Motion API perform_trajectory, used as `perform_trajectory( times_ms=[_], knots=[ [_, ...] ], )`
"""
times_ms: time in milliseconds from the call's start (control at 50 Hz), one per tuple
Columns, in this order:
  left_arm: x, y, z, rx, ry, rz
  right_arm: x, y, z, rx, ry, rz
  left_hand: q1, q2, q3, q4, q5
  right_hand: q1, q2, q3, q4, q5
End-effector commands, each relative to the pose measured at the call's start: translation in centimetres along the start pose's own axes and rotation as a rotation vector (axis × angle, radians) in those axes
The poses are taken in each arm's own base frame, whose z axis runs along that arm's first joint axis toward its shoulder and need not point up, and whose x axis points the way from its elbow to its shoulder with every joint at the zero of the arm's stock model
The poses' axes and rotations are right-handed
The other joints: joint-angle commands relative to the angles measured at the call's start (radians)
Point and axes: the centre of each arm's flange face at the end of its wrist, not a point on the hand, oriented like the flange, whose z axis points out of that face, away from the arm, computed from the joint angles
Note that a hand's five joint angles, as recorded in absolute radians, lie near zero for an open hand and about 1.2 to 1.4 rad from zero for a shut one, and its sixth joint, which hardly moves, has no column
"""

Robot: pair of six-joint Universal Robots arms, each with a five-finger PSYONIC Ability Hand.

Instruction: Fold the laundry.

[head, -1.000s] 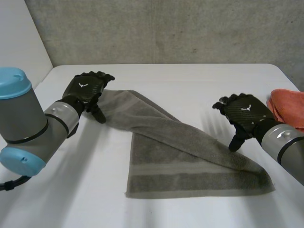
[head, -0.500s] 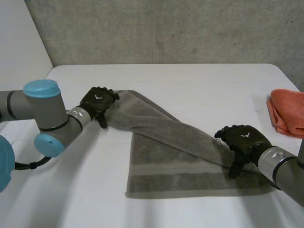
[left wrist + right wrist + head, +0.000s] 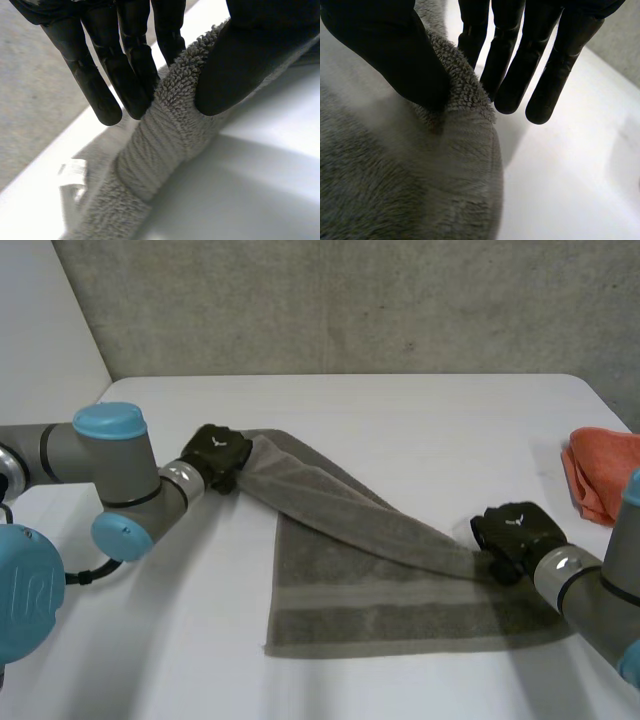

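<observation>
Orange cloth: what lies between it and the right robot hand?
Bare white table; the head view shows nothing between the crumpled orange cloth and the right robot hand, which pinches the grey terry towel.

Left arm (image 3: 55, 452): grey tubes and fat round joints, and there's the light-blue cap (image 3: 110, 422) on top.
Right arm (image 3: 598, 602): grey as well.
Wrists: a silver ring (image 3: 183, 478) sits behind each hand.
Left robot hand (image 3: 218, 455): matte black, small white emblem on the back.
Right robot hand (image 3: 512, 532): same black, same white mark.
Fingers (image 3: 100, 85): long, smooth, rounded tips.
</observation>
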Motion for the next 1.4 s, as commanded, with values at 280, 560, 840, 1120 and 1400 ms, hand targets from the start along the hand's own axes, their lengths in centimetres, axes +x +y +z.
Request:
perform_trajectory(
  times_ms=[280, 560, 840, 1120, 1400],
  knots=[
    [-10.3, -16.9, -3.4, 0.514, -0.520, 0.082, 4.9, -22.4, -1.3, 0.688, 0.343, -0.162, 0.267, 0.206, 0.213, 0.202, 0.249, 0.426, 0.224, 0.218, 0.212, 0.241],
    [-4.4, -11.0, -13.0, 0.263, -0.402, 0.009, -2.0, -15.6, -3.8, 0.497, 0.133, -0.255, 0.267, 0.206, 0.213, 0.202, 0.249, 0.426, 0.224, 0.218, 0.212, 0.241],
    [5.5, -1.5, -19.7, -0.211, -0.090, -0.031, -6.8, -3.3, -3.5, 0.058, -0.106, -0.419, -0.392, -0.452, -0.445, -0.457, -0.410, 0.426, 0.224, 0.218, 0.212, 0.241],
    [-1.4, -6.3, -16.7, -0.028, -0.138, -0.110, -6.1, -3.0, -3.5, 0.064, -0.101, -0.402, -0.681, -0.742, -0.735, -0.746, -0.699, 0.426, 0.224, 0.218, 0.212, 0.241],
    [-1.1, -0.2, -10.1, -0.228, -0.003, -0.196, -4.1, -2.5, -3.4, 0.064, -0.096, -0.361, -0.602, -0.662, -0.655, -0.667, -0.620, 0.426, 0.224, 0.218, 0.212, 0.241]
  ],
)
